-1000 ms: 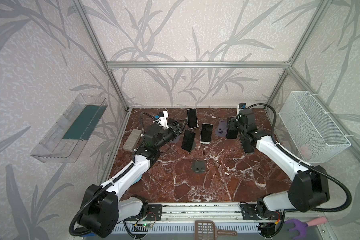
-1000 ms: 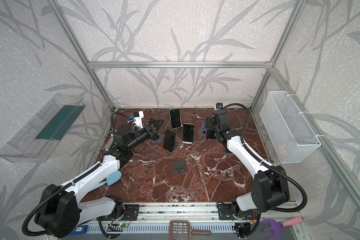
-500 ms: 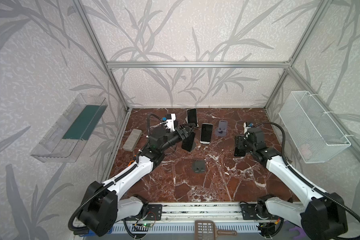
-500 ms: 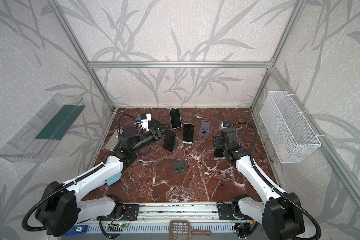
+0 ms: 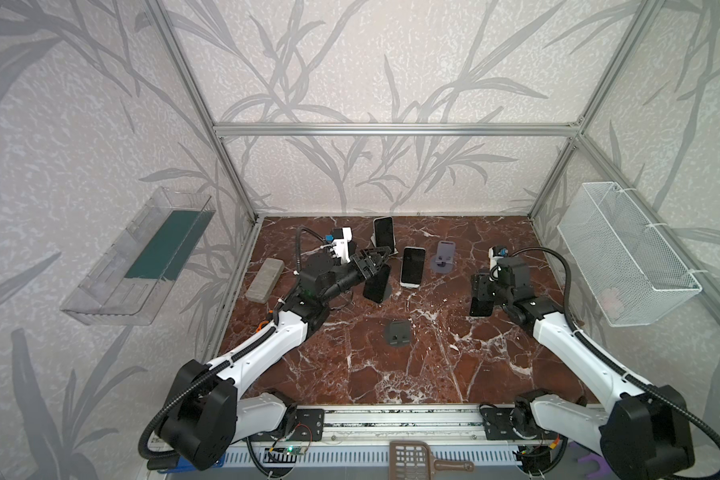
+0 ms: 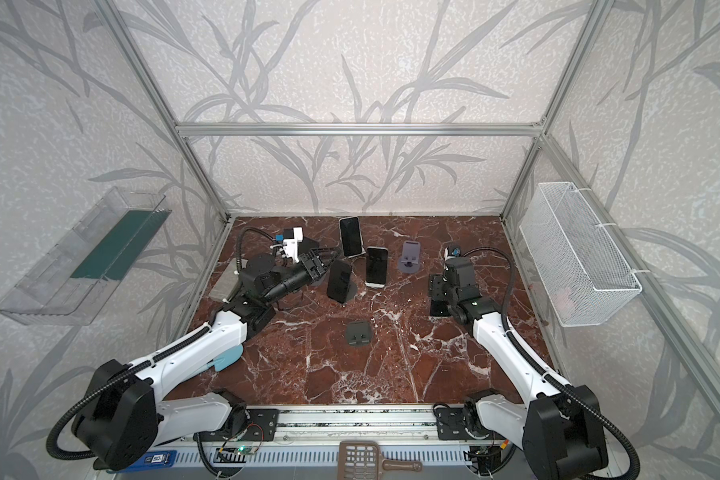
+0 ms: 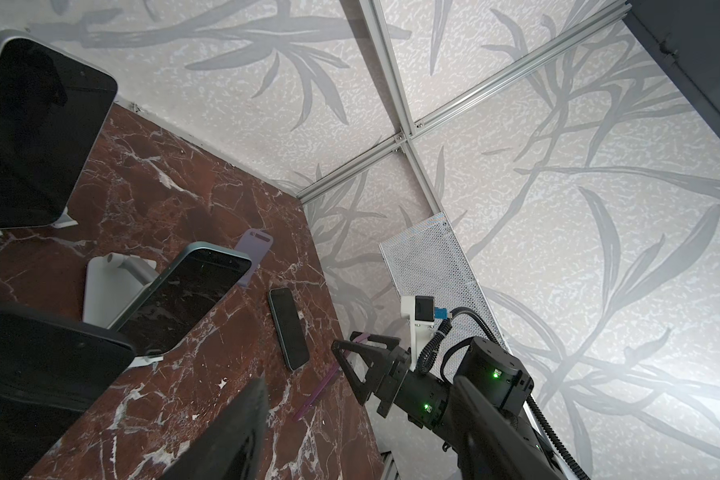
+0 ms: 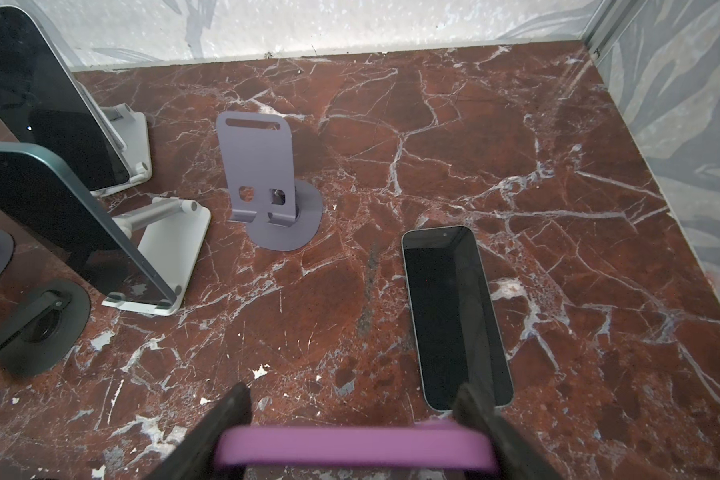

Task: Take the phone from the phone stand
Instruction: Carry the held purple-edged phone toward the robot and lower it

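The red marble floor spreads under both my arms. My right gripper hangs over it on the right side, well apart from the purple stand, which stands bare near the back. Its fingers are drawn in on the pink-edged phone, pinching it across its width. From my wrist only that pink edge shows, while in a top view its dark face hangs below my fingertips. A flat phone lies on the marble just ahead of that grip. My left gripper sits at the top edge of the black phone, which leans in its dark stand left of centre. Those fingers are parted with nothing between them; whether a tip touches the phone I cannot tell.
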`<state>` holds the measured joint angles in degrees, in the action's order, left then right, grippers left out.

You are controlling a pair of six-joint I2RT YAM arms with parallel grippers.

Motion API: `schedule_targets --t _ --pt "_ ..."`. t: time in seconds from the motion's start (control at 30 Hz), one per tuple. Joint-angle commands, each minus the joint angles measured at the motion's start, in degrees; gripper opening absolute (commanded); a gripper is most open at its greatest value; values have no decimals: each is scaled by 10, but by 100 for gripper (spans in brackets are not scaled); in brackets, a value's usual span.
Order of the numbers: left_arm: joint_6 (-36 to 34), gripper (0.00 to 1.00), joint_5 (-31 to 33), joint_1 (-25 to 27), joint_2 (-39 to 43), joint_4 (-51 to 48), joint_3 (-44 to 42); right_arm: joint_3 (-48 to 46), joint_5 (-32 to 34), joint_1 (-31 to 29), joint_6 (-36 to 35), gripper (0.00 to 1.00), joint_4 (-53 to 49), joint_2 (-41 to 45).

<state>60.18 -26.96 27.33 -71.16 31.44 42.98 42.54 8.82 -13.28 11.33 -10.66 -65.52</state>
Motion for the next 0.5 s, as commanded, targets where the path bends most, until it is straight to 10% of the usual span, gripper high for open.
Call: schedule_targets --t 0.0,0.47 --pt "12 70 3 2 -3 18 -7 15 -14 8 -17 62 15 6" --pt "-45 70 31 2 30 -28 -3 76 -65 37 -50 62 30 -129"
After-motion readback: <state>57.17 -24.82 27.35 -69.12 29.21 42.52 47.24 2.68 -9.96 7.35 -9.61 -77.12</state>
